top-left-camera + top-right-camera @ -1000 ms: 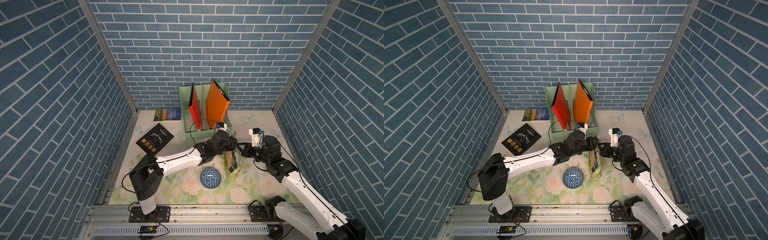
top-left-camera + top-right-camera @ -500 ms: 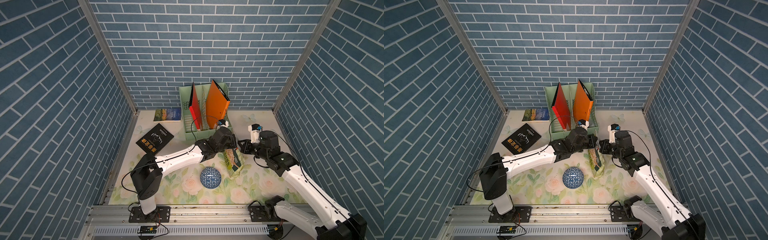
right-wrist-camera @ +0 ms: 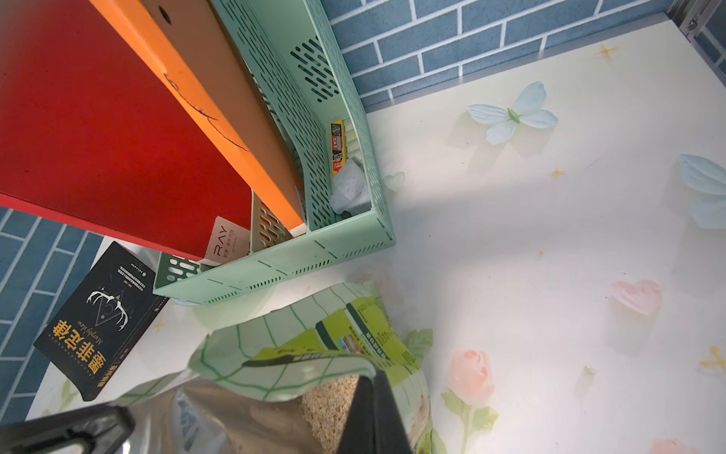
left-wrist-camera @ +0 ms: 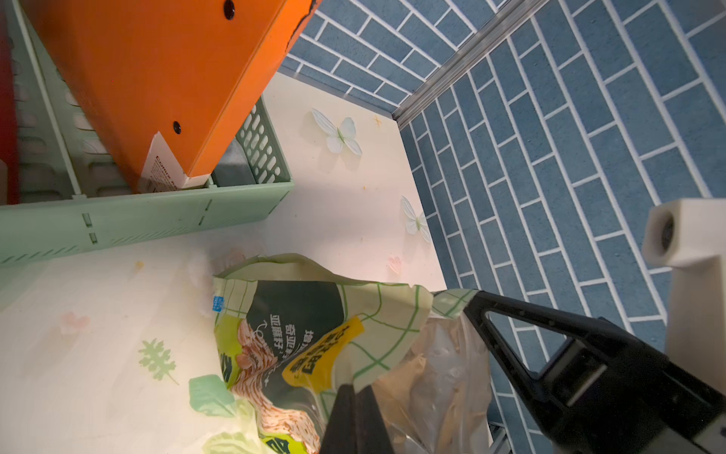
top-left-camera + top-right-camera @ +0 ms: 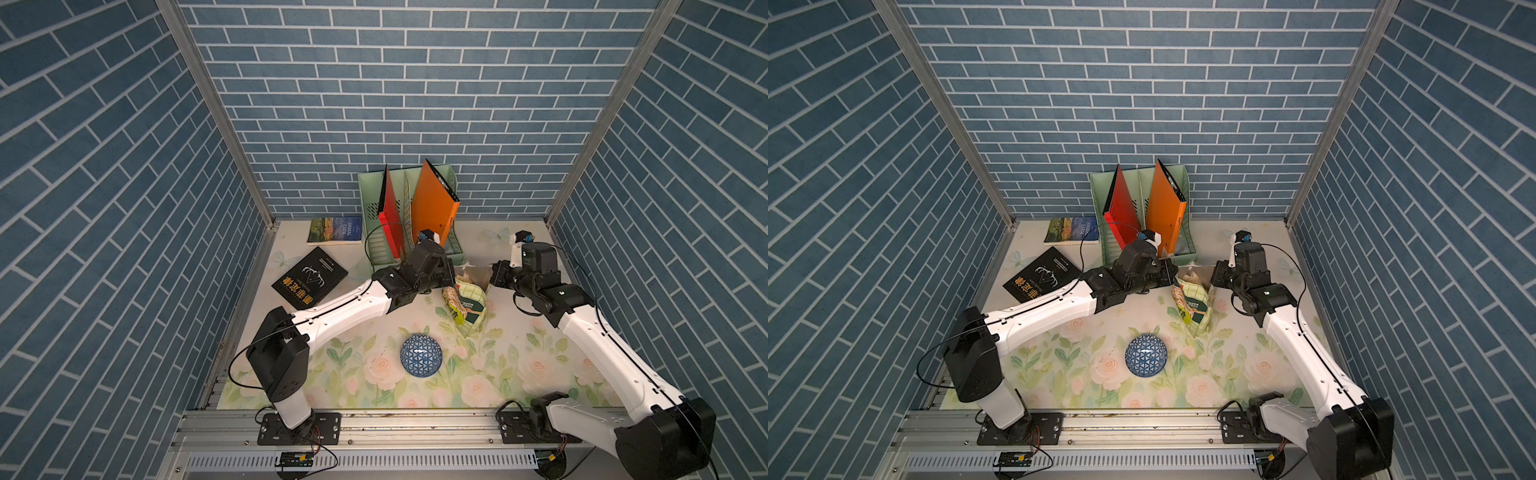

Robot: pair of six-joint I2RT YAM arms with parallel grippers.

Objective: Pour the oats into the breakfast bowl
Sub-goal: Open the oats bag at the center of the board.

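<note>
The oats (image 3: 326, 408) lie in the open pouch (image 5: 469, 305), held up at one o'clock from the breakfast bowl (image 5: 420, 355), apart from it. The left jaws and the right jaws each pinch shut on opposite lips of its mouth. The crinkly film could slip and spill flakes, and the bowl looks open side up, ready for the pour.

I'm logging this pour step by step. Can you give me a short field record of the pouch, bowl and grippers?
pouch: green-and-cream, mouth open, pinched at its top from two sides
oats: visible inside the pouch
bowl: on the table, apart from the pouch
left gripper: shut on pouch rim
right gripper: shut on opposite rim
</note>
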